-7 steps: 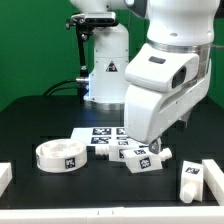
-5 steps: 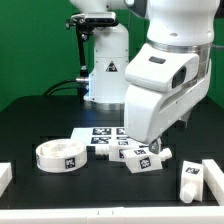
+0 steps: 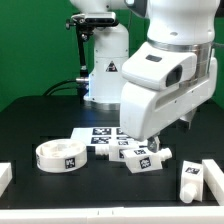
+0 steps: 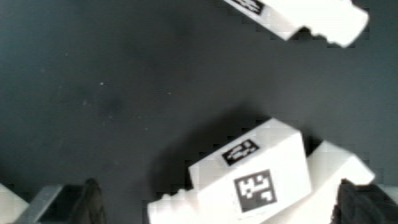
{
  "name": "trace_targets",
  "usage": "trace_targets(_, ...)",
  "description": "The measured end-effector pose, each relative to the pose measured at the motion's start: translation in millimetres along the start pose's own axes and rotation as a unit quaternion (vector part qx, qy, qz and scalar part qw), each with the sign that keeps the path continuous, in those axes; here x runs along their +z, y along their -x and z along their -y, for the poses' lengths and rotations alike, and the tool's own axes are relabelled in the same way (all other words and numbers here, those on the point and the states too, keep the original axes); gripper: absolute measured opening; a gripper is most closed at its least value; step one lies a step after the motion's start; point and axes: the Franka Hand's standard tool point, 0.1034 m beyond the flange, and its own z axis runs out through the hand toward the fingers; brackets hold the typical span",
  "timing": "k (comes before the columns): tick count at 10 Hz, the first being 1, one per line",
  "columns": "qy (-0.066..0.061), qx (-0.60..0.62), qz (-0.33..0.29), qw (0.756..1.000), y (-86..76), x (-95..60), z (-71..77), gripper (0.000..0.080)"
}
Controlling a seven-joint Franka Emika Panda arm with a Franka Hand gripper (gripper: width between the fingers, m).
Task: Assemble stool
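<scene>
The round white seat point(image 3: 60, 155) lies on the black table at the exterior view's left. Two white tagged legs point(image 3: 138, 156) lie side by side at the centre, and a third leg point(image 3: 190, 178) lies at the exterior view's right. My gripper point(image 3: 152, 146) hangs low over the central legs, mostly hidden by the arm's white body. In the wrist view my gripper point(image 4: 222, 207) is open, with a dark finger on each side of a tagged leg point(image 4: 263, 172); I see no contact. Another leg point(image 4: 306, 20) shows beyond it.
The marker board point(image 3: 103, 134) lies flat behind the central legs. White blocks sit at the table's front corners, at the exterior view's left point(image 3: 5, 176) and right point(image 3: 213, 176). The robot base point(image 3: 105, 65) stands at the back.
The arm has turned slightly in place over the central legs. The parts have not moved.
</scene>
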Motion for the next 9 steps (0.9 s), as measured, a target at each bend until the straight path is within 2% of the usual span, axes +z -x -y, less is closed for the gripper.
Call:
trace_targets(6,-0.002,0.008,-0.006,1.0,-3.0,5.2,-3.0,0.065)
trace_targets(7,0.003,0.05,-0.016,0.999,-8.5,6.3,-1.2,0.065)
trace_targets(9,0.022,0.17,-0.067,0.983,-37.1,11.4,16.9,0.065)
